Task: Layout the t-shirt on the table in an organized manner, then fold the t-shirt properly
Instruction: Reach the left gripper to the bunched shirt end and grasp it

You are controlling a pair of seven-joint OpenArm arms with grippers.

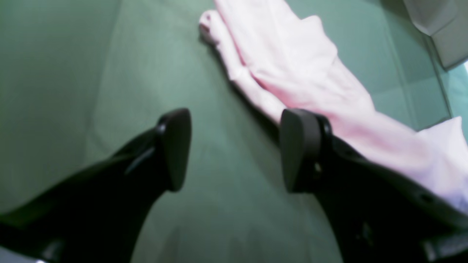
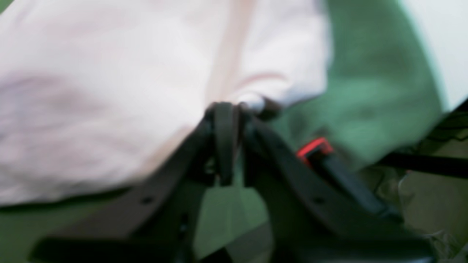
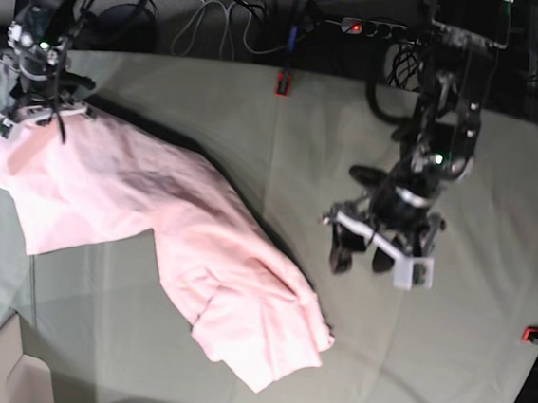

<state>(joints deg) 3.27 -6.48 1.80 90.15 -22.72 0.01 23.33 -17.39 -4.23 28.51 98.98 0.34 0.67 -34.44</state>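
t-shirt soft rumpled pink, right tool pinching its edge, left tool spread

Rumpled t-shirt on table

You have bare creased grey-green table cloth all around the left arm's black gripper, with nothing between its spread jaws. The crumpled light pink cotton t-shirt blocks the diagonal across the middle. A small red clamp stands at the far edge.
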